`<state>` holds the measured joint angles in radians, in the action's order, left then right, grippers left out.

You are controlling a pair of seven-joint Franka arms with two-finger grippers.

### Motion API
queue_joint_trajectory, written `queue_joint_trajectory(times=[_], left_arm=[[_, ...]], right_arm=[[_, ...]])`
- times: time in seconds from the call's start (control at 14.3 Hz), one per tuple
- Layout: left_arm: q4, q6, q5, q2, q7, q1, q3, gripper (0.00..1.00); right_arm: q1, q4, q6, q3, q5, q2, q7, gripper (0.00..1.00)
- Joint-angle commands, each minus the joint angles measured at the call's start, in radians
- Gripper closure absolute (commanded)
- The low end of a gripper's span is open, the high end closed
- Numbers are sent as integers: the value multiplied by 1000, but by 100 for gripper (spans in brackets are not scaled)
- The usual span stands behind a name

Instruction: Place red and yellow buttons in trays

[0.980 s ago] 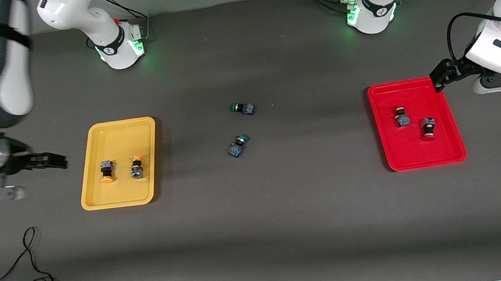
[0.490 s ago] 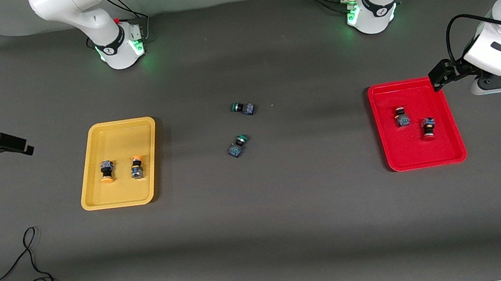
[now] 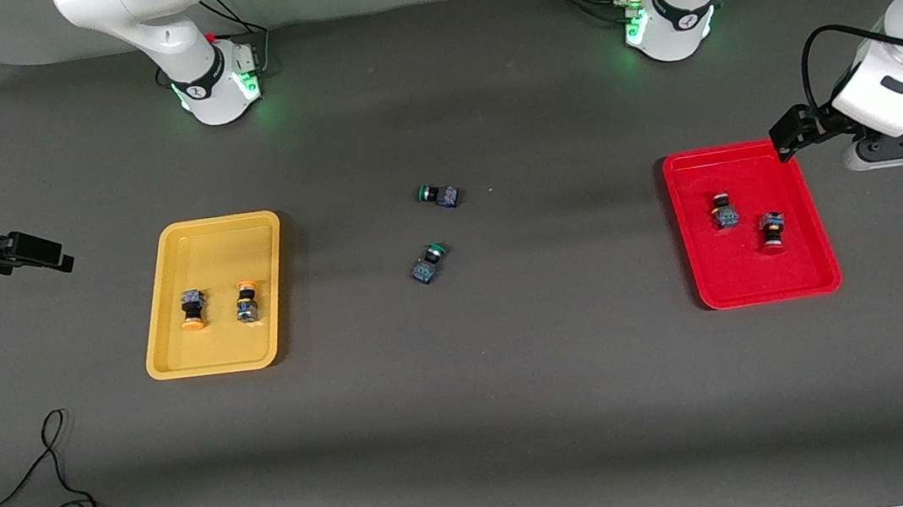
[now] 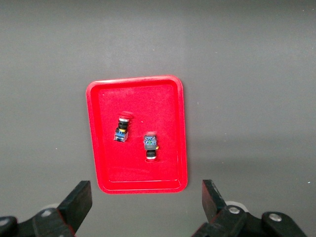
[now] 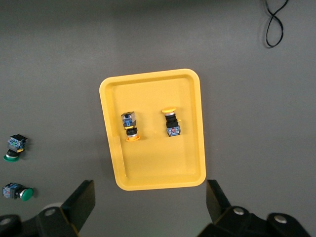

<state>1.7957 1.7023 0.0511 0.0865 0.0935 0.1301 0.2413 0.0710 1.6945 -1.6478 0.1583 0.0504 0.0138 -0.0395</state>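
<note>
Buttons, red (image 3: 724,210) and yellow (image 3: 192,308), all lay in their red tray (image 3: 761,286) and yellow tray (image 3: 209,362), so the job looked done, and the left gripper (image 4: 143,202) and right gripper (image 5: 148,202) hung wide and empty.

The front camera sits high, facing both robot bases across the whole surface (image 3: 471,421). The left wrist camera looks straight down from well above the red tray (image 4: 137,133); the right wrist camera likewise above the yellow tray (image 5: 153,129). Both trays also show in the front view.
</note>
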Motion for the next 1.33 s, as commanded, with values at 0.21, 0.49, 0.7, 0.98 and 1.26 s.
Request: queue_joint_trajectory(times=[0.21,0.49,0.7,0.98,1.26], left_arm=[[-32,-33,-10,-8,-18,-6,-2,1],[-32,-32,-10,-8,-18,-6,-2,1],[-45,-32,-10,-22,-23,-6,-2,1],[-45,-33,-10,-30,-24,-6,-2,1],[-47,-43,-8,-31,-24,-7,-2,1]], right_arm=[[-26,-6,10,-32,-32,-15,-16,0],[-88,-4,25,-98,-32,-20,-13,0],[-83,-1,37,-97,-61,-26,-8,0],[-83,-3,37,-98,-83,-29,6,0],[-83,-3,37,-97,-83,-29,6,0]])
